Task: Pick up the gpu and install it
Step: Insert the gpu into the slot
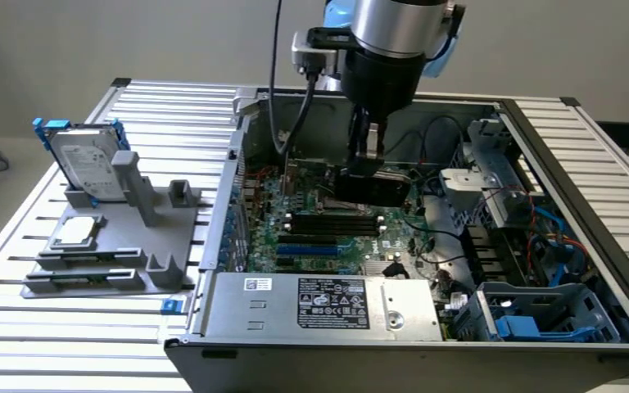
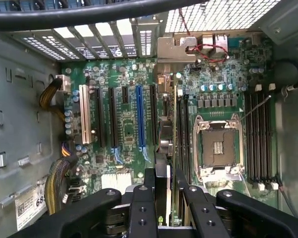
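The gripper (image 2: 166,173), with black ribbed fingers, pinched the gpu (image 2: 165,141) over the green motherboard (image 2: 124,134) inside the grey metal case (image 2: 20,99). The card showed edge-on as a thin strip with a rounded cooler. Its faces were hard to make out and its near end was hidden by the fingers. Its silvery bracket (image 2: 176,49) sat by the perforated rear wall

Slatted metal table (image 1: 42,348); plain pale wall (image 1: 128,37).

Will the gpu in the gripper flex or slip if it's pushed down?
Probably stiff: the gpu looks like a thin flat board with a metal bracket. Gripped edge-on by the gripper, it could tilt or slip if pushed.
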`<action>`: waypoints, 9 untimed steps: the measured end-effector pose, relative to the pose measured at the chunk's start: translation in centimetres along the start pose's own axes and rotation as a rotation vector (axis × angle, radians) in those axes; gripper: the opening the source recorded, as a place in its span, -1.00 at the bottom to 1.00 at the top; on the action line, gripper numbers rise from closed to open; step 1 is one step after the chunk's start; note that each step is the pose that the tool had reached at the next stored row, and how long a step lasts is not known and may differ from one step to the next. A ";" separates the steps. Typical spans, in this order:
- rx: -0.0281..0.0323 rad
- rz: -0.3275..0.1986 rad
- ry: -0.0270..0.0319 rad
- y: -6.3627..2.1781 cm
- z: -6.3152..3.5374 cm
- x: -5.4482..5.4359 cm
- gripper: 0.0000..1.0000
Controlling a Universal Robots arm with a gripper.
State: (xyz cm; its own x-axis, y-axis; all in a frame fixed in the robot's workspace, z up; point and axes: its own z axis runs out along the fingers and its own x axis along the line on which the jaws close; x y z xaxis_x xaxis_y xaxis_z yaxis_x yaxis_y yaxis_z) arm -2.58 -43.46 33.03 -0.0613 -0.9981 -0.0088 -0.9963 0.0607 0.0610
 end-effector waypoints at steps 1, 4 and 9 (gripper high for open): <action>0.0018 -0.002 -0.0008 0.10 0.13 0.1 -0.47; 0.0037 -0.005 0.0000 0.22 0.30 0.2 -0.47; 0.0039 -0.006 -0.0002 0.74 0.42 0.3 -0.47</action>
State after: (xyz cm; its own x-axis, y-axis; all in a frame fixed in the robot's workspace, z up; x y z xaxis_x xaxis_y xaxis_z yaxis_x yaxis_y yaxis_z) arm -3.36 -43.74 32.66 -0.0554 -0.9984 -0.0093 -0.9969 0.0548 0.0570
